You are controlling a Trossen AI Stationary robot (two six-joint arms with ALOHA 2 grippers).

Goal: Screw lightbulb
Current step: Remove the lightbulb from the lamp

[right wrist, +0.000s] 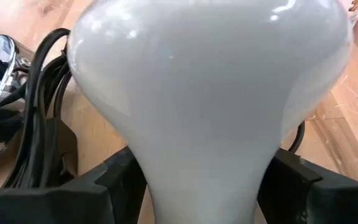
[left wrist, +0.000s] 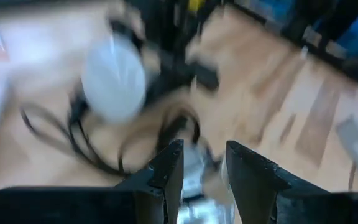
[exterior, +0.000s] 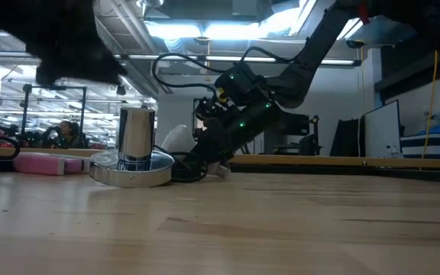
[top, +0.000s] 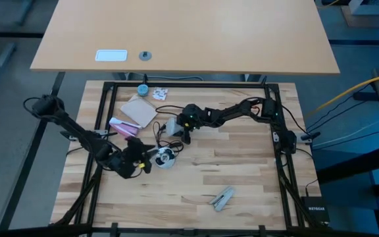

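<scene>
The frosted-white lightbulb (top: 170, 126) (exterior: 176, 140) lies near the table's middle, its globe (right wrist: 210, 81) filling the right wrist view. My right gripper (top: 178, 130) (right wrist: 204, 168) comes slanting down from the right. It is open, with a finger close on either side of the bulb's neck (right wrist: 204, 186). A shiny silver lamp base (top: 166, 158) (exterior: 132, 169) with an upright socket (exterior: 137, 134) stands nearer the front. My left gripper (top: 149, 160) (left wrist: 204, 162) hovers just left of the base, its fingers apart with nothing gripped between them.
A black cord (right wrist: 39, 112) coils between the base and the bulb. At the far left lie a pink object (top: 120, 125), a tan pad (top: 140, 110) and a small blue cap (top: 142, 89). A grey object (top: 222, 197) lies near the front. A black metal frame (top: 104, 112) borders the table.
</scene>
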